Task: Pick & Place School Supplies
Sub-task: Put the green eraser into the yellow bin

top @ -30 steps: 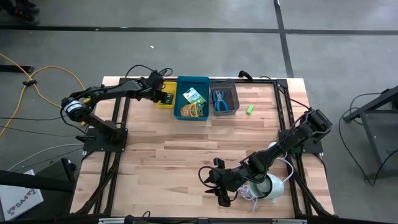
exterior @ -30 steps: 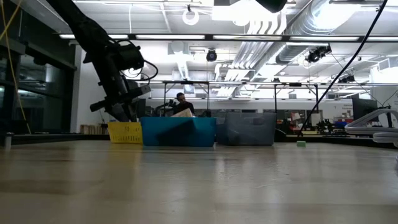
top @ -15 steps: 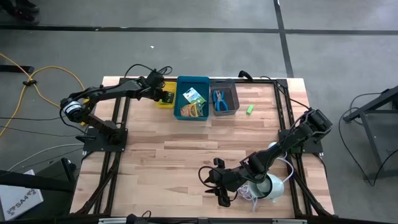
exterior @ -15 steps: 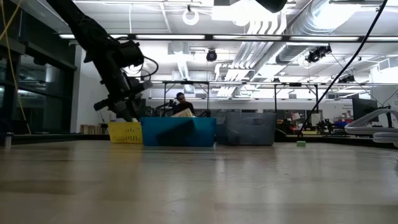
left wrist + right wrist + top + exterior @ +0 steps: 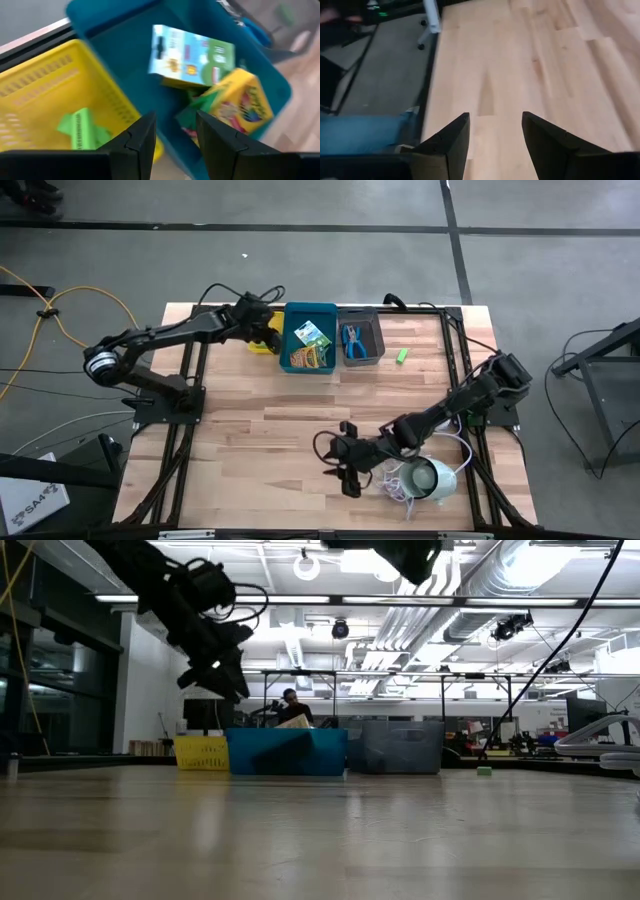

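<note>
My left gripper [image 5: 270, 323] is open and empty, raised above the edge between the yellow bin [image 5: 262, 346] and the blue bin [image 5: 292, 364]; in the low view my left gripper [image 5: 224, 685] hangs above the bins. Bright green stubby pieces [image 5: 80, 131] lie in the yellow bin. Two printed crayon boxes [image 5: 192, 55] [image 5: 236, 102] lie in the blue bin. Blue-handled scissor-like tools [image 5: 354, 340] lie in the grey bin [image 5: 376, 330]. One green piece [image 5: 401, 356] lies on the table right of the grey bin. My right gripper [image 5: 338, 465] is open and empty over the near middle of the table.
A round white device with a coiled white cord [image 5: 425, 478] lies at the table's near right, beside my right arm. Bare wood [image 5: 260, 420] fills the middle and left. The three bins stand in a row at the far edge.
My left gripper has risen out of the yellow bin and shifted a little toward the blue bin, empty. My right gripper has moved slightly toward the table's left and far side, away from the white device.
</note>
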Controlling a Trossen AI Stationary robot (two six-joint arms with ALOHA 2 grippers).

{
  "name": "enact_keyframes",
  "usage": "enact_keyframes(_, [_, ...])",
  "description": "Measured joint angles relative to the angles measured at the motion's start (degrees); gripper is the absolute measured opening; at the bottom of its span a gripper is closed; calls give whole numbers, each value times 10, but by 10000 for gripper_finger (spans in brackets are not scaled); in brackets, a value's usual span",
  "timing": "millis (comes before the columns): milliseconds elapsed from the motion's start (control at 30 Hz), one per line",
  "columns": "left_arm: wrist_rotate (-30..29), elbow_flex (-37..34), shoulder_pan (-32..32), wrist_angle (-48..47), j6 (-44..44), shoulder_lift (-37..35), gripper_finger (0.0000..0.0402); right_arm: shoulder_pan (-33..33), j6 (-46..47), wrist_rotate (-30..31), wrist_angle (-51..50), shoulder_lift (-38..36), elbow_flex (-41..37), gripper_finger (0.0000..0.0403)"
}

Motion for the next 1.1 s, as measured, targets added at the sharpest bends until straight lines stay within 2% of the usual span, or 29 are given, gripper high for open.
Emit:
enact_keyframes(233, [-3,0,-47,-1,2,-18,134,-57,10,8,-86,-6,-1,173])
enact_keyframes(633, [-3,0,-135,-7,89,-19,134,-144,68,22,-256,-55,1,173])
enact_keyframes(900, [-3,0,-203,-27,131,-19,134,-178,139,70,-456,-115,0,173])
enact_keyframes(1100, [-3,0,-258,-27,130,-19,134,-203,101,81,-567,-142,0,173])
